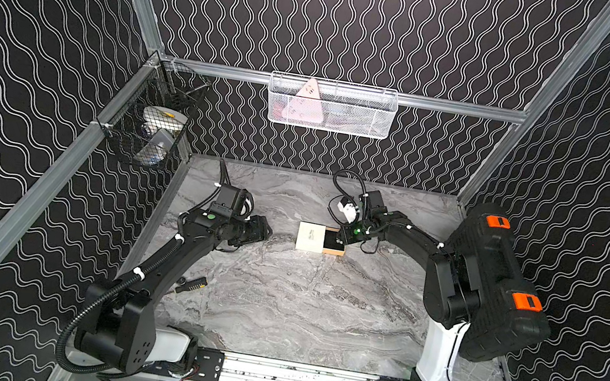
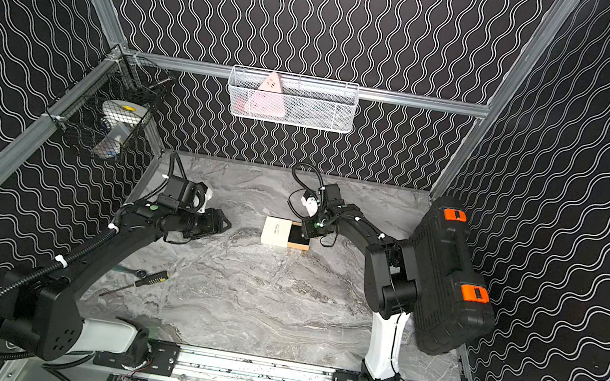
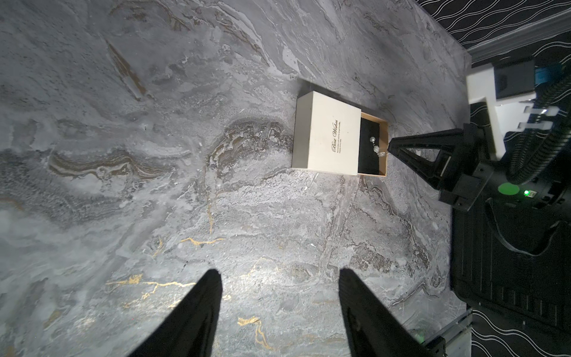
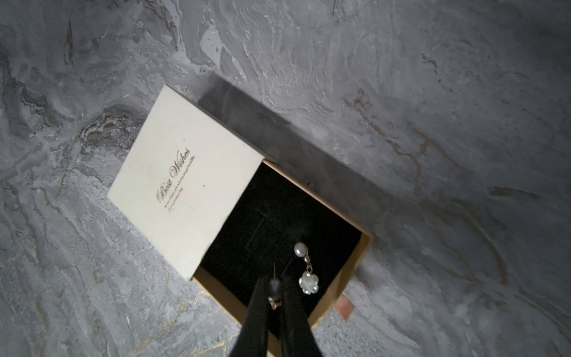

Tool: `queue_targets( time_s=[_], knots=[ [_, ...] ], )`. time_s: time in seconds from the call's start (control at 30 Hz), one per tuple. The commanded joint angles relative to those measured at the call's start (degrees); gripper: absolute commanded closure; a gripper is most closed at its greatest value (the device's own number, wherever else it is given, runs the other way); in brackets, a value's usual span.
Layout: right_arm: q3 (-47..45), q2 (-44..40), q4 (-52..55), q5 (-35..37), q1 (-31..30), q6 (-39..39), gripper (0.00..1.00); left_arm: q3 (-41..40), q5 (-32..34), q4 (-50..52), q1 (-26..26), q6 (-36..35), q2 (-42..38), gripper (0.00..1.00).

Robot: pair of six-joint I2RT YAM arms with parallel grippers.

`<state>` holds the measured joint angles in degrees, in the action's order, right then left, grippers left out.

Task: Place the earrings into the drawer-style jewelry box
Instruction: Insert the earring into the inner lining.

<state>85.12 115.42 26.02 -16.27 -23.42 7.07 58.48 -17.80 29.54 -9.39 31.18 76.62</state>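
The drawer-style jewelry box point(image 1: 310, 236) point(image 2: 276, 231) point(image 3: 327, 136) point(image 4: 185, 179) lies mid-table, a cream sleeve with dark print. Its tan, black-lined drawer point(image 4: 278, 216) is pulled out toward the right arm. One of the earrings point(image 4: 308, 282) point(image 3: 375, 145), a pearl with a white flower drop, lies on the black lining. My right gripper point(image 4: 275, 279) point(image 1: 341, 240) point(image 2: 302, 234) hangs over the drawer's outer end, shut on a second earring point(image 4: 274, 289) whose thin post sticks out past the tips. My left gripper point(image 3: 279, 273) point(image 1: 268, 231) point(image 2: 227, 224) is open and empty, left of the box and apart from it.
A big black case with orange latches point(image 1: 496, 280) leans at the right wall behind the right arm. A screwdriver point(image 2: 152, 279) lies near the left arm. A white wire basket point(image 1: 331, 106) hangs on the back wall, a black mesh basket point(image 1: 152, 122) on the left rail.
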Motion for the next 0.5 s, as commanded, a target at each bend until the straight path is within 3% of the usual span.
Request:
queue_targets(
  time_s=[0.0,0.47],
  knots=[
    [0.73,1.59,0.76,-0.84,-0.3,0.66,1.0,-0.12,0.49,-1.44,0.08,-1.12,0.16,0.34],
    [2.24,3.51,1.84,0.31,-1.44,1.1,1.0,-0.29,0.67,-1.33,0.15,-1.47,-0.13,0.34]
  ],
)
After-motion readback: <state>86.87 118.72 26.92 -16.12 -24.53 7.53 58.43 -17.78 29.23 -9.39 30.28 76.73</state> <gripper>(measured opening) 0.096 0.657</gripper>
